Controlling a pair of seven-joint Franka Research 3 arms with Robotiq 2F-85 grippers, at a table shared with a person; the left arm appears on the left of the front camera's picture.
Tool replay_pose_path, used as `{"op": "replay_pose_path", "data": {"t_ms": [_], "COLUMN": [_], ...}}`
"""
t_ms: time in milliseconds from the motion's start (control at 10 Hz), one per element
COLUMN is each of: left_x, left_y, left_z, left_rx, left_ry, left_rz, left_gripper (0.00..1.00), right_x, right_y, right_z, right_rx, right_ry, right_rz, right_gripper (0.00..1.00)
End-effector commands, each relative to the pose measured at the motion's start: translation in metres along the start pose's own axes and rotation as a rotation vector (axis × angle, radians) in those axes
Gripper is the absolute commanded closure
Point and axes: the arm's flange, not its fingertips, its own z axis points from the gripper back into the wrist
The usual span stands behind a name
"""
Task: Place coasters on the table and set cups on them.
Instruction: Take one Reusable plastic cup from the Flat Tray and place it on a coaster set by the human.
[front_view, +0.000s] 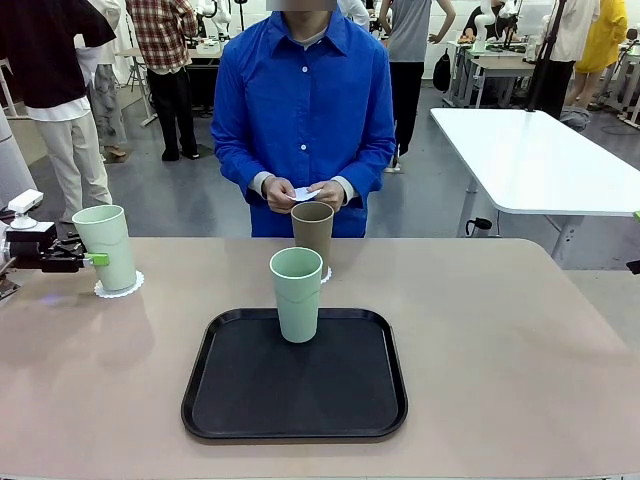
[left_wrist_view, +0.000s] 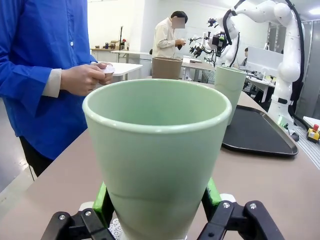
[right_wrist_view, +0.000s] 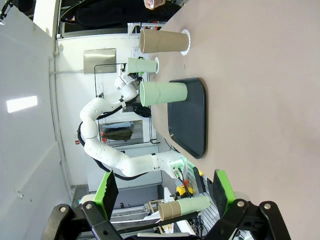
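One black tray (front_view: 240, 400), two mint cups (front_view: 297, 293) (front_view: 107, 246), one brown cup (front_view: 312, 228), two coasters (front_view: 138, 281) (front_view: 326, 272)

The beige rounded-corner worktop (front_view: 500, 330) carries a black rounded-square tray (front_view: 240, 400). A white lacy paper doily (front_view: 326, 273) lies just behind the tray, and another doily (front_view: 133, 284) well to its left.

Left gripper (left_wrist_view: 159, 200) level, green pads (left_wrist_view: 104, 200) against mint cup (left_wrist_view: 157, 145); right gripper (right_wrist_view: 165, 189) jaws wide, empty

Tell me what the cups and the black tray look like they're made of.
Left mint cup, middle mint cup and brown cup: matte, opaque, thick rims, probably plastic or fibre composite. Black tray: smooth, faint sheen, moulded raised rim, likely plastic.
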Motion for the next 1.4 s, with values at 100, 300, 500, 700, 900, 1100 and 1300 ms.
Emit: {"op": "replay_pose_path", "data": {"t_ms": [100, 300, 500, 700, 900, 1100, 1300], "left_x": [-0.0031, -0.0052, -0.0062, -0.0061, -0.0073, -0.0065, -0.0074], "left_y": [0.0035, 0.0047, 0.0051, 0.0053, 0.0058, 0.0054, 0.0057], "left_z": [0.0028, 0.0010, 0.0015, 0.0028, 0.0030, 0.0044, 0.0043], "left_rx": [-0.021, -0.019, -0.021, -0.023, -0.031, -0.035, -0.044], "left_ry": [-0.005, -0.004, 0.006, 0.017, 0.028, 0.037, 0.044], "left_rz": [-0.040, -0.035, -0.038, -0.046, -0.043, -0.046, -0.043], "left_gripper": [0.14, 0.14, 0.14, 0.14, 0.00, 0.00, 0.00], "right_x": [-0.0033, -0.0033, -0.0033, -0.0033, -0.0033, -0.0033, -0.0033], "right_y": [0.0006, 0.0006, 0.0006, 0.0006, 0.0006, 0.0006, 0.0006], "right_z": [-0.0018, -0.0018, -0.0018, -0.0018, -0.0018, -0.0018, -0.0018], "right_rx": [0.008, 0.008, 0.008, 0.008, 0.008, 0.008, 0.008], "right_ry": [0.001, 0.001, 0.001, 0.001, 0.001, 0.001, 0.001], "right_rz": [0.001, 0.001, 0.001, 0.001, 0.001, 0.001, 0.001], "right_gripper": [0.00, 0.00, 0.00, 0.00, 0.00, 0.00, 0.00]}}
